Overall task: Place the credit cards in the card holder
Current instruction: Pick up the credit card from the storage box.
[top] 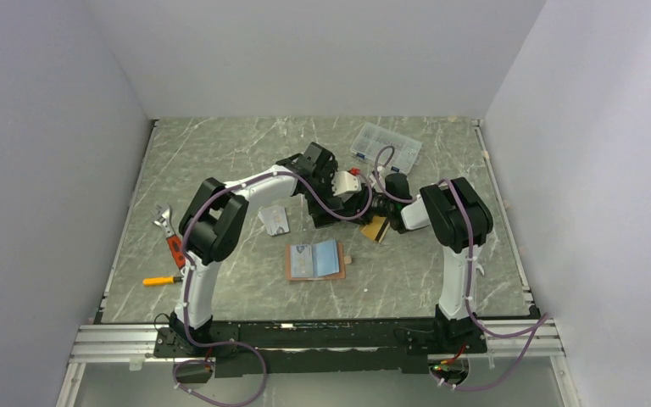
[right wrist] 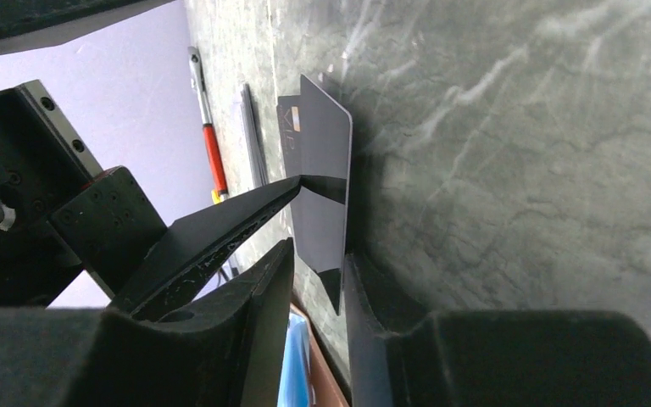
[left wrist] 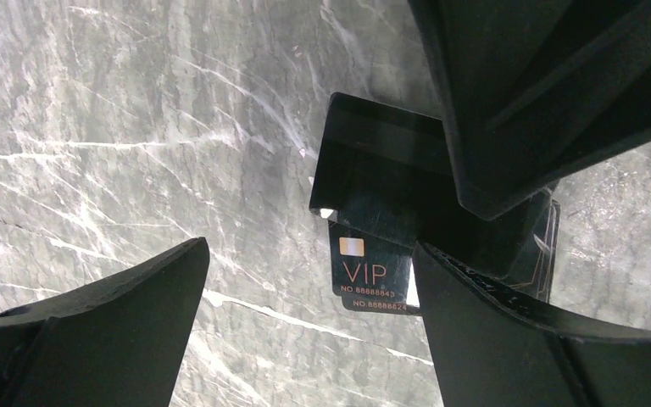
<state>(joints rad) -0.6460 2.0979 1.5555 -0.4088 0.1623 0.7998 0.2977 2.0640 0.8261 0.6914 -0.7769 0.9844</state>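
Pick-up step: the black VIP card (right wrist: pixel 322 170) stands tipped off the table, mid-table. The left gripper (left wrist: pixel 309 254) gapes wide, one fingertip propping it. The right gripper (right wrist: pixel 318 263) straddles its edge, grip unclear. Next: pinch, lift, carry to the open card holder (top: pixel 314 261)

A clear organizer box (top: pixel 385 146) sits far back; a wrench (top: pixel 163 220) and a screwdriver (top: pixel 162 281) lie left.

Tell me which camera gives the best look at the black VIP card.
Left wrist view: the black VIP card faces the lens, though it is partly covered. The right wrist view shows it nearly edge-on between the fingers of the right gripper. In the top view it cannot be made out.
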